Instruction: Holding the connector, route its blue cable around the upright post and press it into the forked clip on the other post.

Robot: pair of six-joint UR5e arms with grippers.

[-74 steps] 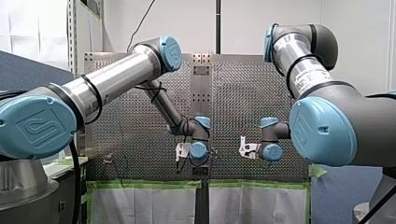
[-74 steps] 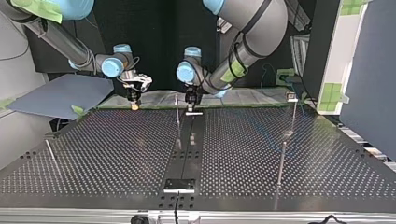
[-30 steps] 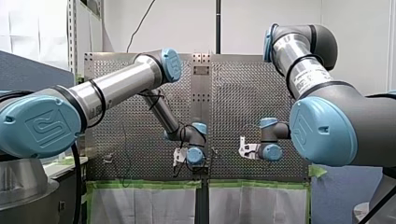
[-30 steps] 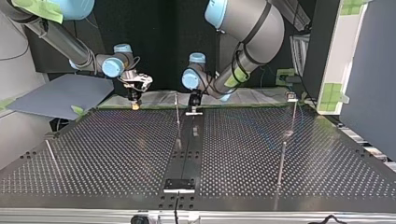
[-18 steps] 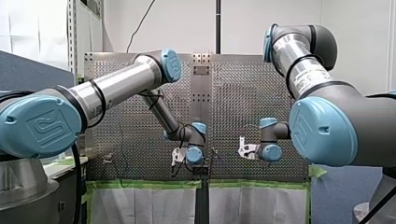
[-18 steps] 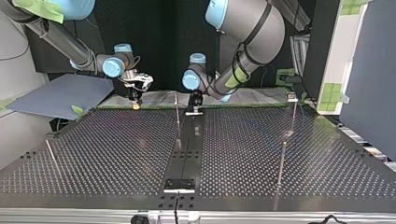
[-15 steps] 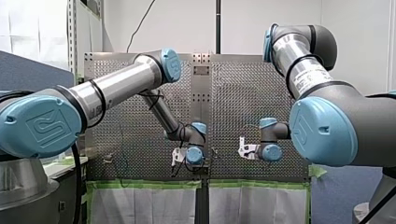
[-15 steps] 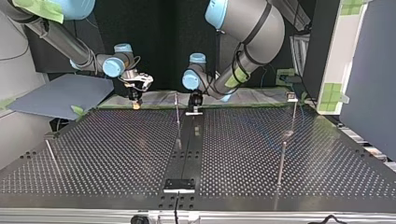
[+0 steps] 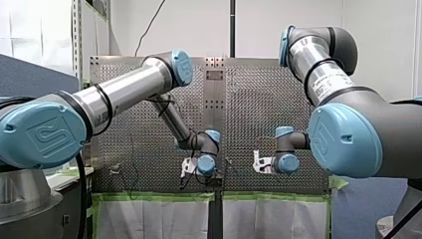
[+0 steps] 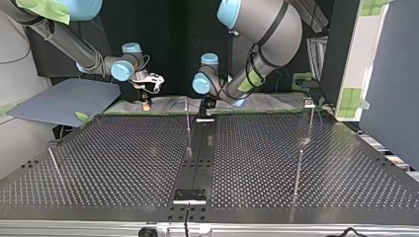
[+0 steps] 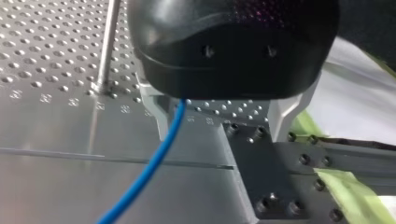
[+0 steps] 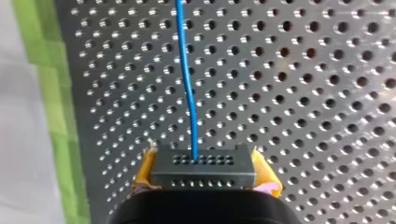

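Connector [image 12: 203, 173] clamped in right end effector [image 12: 203, 159], blue cable [image 12: 188, 93] ahead; left end effector [image 11: 218, 129] wide

Front view: a white wall [image 9: 199, 30] fills the upper part of the frame. A black cord [image 9: 151, 26] runs down it left of centre, and a black pole [image 9: 232, 27] stands vertical at top centre. A slotted metal rail [image 9: 76, 45] and a blue-grey partition [image 9: 30, 74] occupy the left edge. Low in the frame, green tape [image 9: 154, 196] borders the perforated tabletop [image 9: 259, 99], with white sheeting [image 9: 149, 219] beneath.

Top view: a dark backdrop [image 10: 173, 44] spans the top centre. A white column [image 10: 363, 54] bearing green squares [image 10: 352, 96] stands at the right.
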